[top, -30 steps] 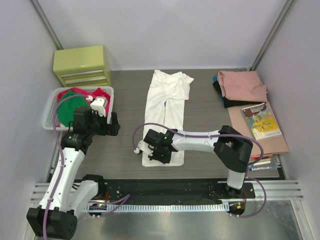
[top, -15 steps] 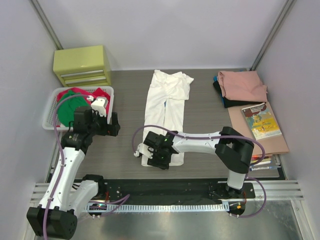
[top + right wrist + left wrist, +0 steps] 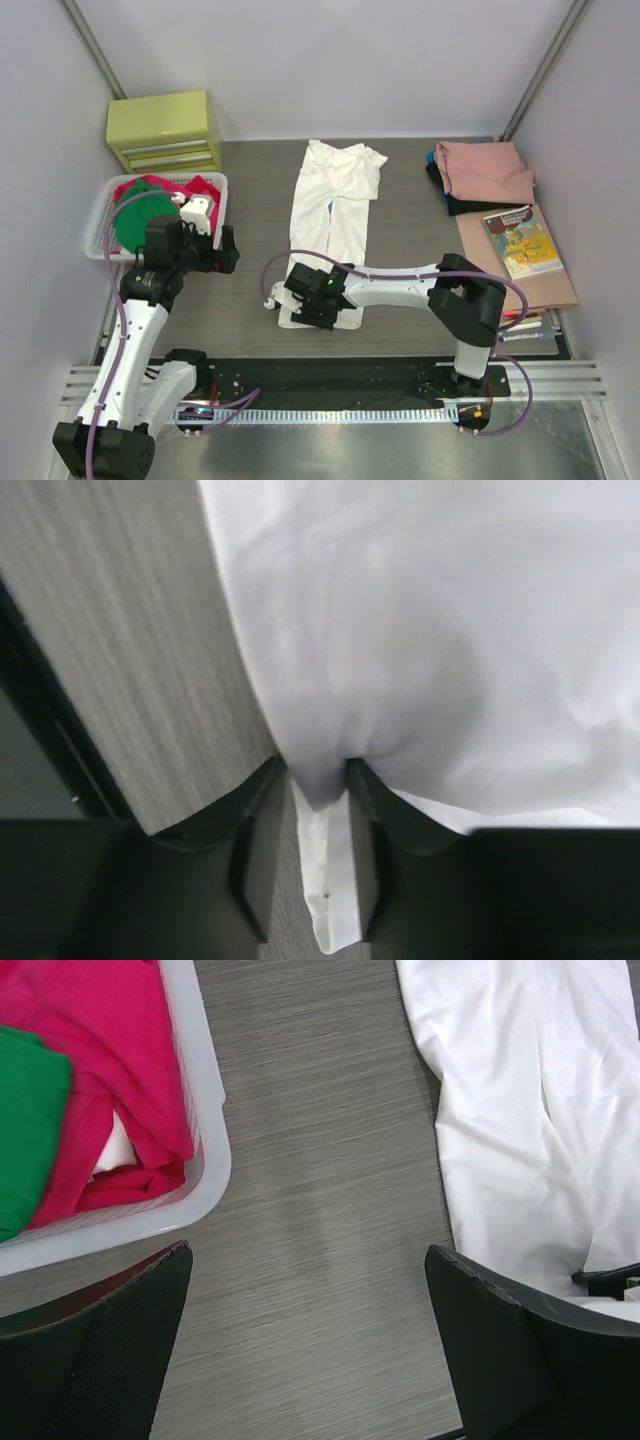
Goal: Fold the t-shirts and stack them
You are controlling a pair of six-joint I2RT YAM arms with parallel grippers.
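Observation:
A white t-shirt (image 3: 335,205) lies as a long folded strip down the middle of the table. My right gripper (image 3: 291,300) sits at the middle of its near hem, and the right wrist view shows its jaws (image 3: 318,810) closing on a bunched fold of the white t-shirt (image 3: 430,630), with the hem trailing between the fingers. My left gripper (image 3: 215,250) hangs open over bare table beside the basket, its wide-apart fingers (image 3: 105,1350) holding nothing. Red (image 3: 200,187) and green (image 3: 135,215) t-shirts lie in the basket. A salmon-pink t-shirt (image 3: 485,170) is folded on a black one (image 3: 452,203) at the back right.
The white slotted basket (image 3: 100,215) stands at the left, its rim (image 3: 205,1110) near my left fingers. A yellow-green drawer box (image 3: 165,130) sits behind it. A book (image 3: 522,240) lies on brown card (image 3: 545,290) at the right edge.
My right gripper opened, shifted a little left along the near hem and is closing on the hem's middle, which is drawn slightly left. The left arm has barely moved.

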